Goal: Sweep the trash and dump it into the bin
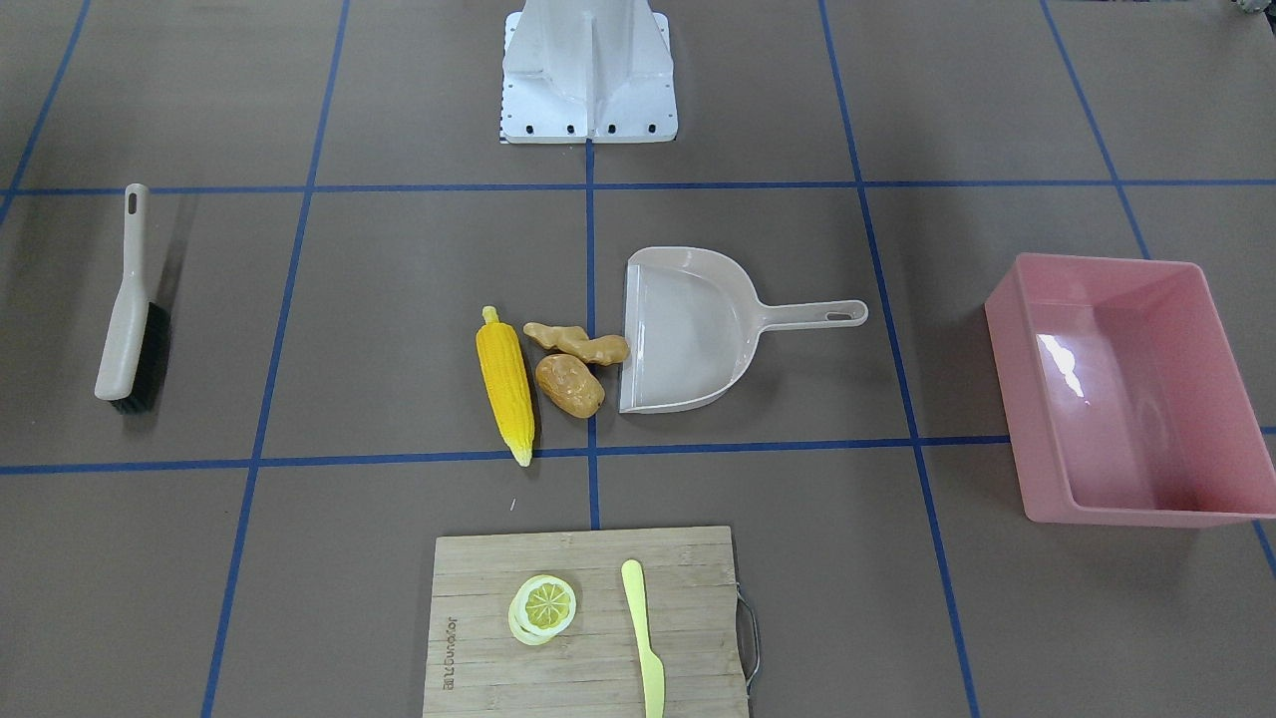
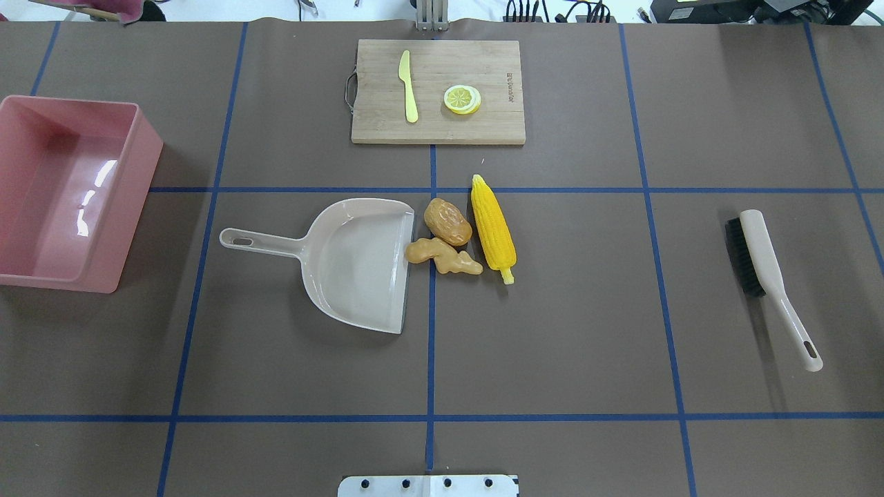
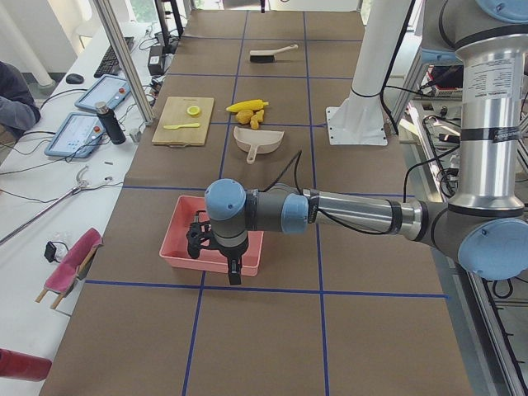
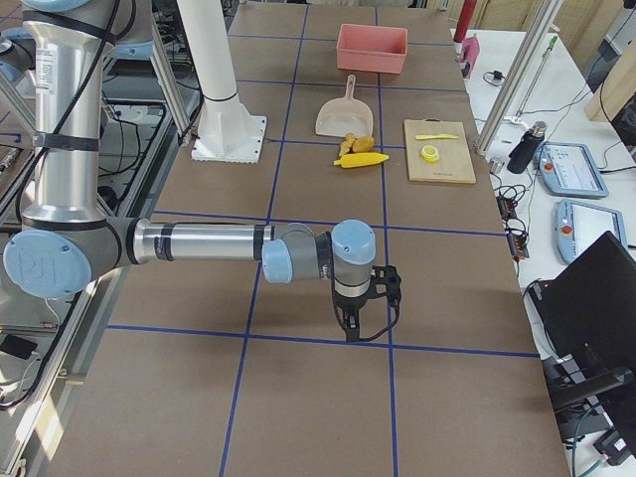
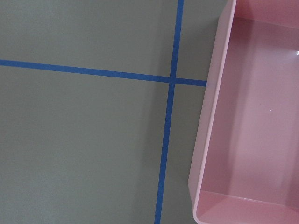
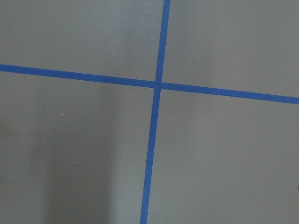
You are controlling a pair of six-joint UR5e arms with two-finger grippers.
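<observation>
The trash lies mid-table: a yellow corn cob (image 1: 505, 384), a tan ginger root (image 1: 578, 343) and a brown potato (image 1: 569, 385), close together at the mouth of the beige dustpan (image 1: 688, 334). The pink bin (image 1: 1032, 419) stands empty at the table's end on my left side; its wall also shows in the left wrist view (image 5: 205, 140). My left gripper (image 3: 233, 272) hangs by the bin's near end, holding nothing. My right gripper (image 4: 353, 328) hangs over bare table at the other end. Both show only in the side views, so I cannot tell if they are open or shut.
A brush (image 1: 130, 319) with black bristles lies on the table's right-arm side. A wooden cutting board (image 1: 478, 578) at the far edge holds a lemon slice (image 1: 543, 606) and a pale yellow knife (image 1: 643, 638). Blue tape lines grid the brown table.
</observation>
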